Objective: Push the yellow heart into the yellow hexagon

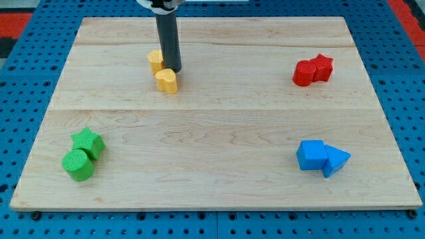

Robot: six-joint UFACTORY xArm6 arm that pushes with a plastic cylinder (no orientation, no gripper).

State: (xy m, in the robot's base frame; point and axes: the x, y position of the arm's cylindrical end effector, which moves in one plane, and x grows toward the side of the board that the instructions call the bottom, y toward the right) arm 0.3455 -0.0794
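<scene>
The yellow heart (167, 81) lies on the wooden board (212, 119) in the upper left part of the view. The yellow hexagon (155, 61) sits just above and to the left of it, partly hidden by the rod; they look close or touching. My tip (170, 69) rests at the heart's upper edge, right of the hexagon.
A green star (88, 142) and a green cylinder (78, 164) sit together at the lower left. A red cylinder (304, 73) and a red star (322, 67) sit at the upper right. A blue cube (311, 155) and a blue triangle (335, 160) sit at the lower right.
</scene>
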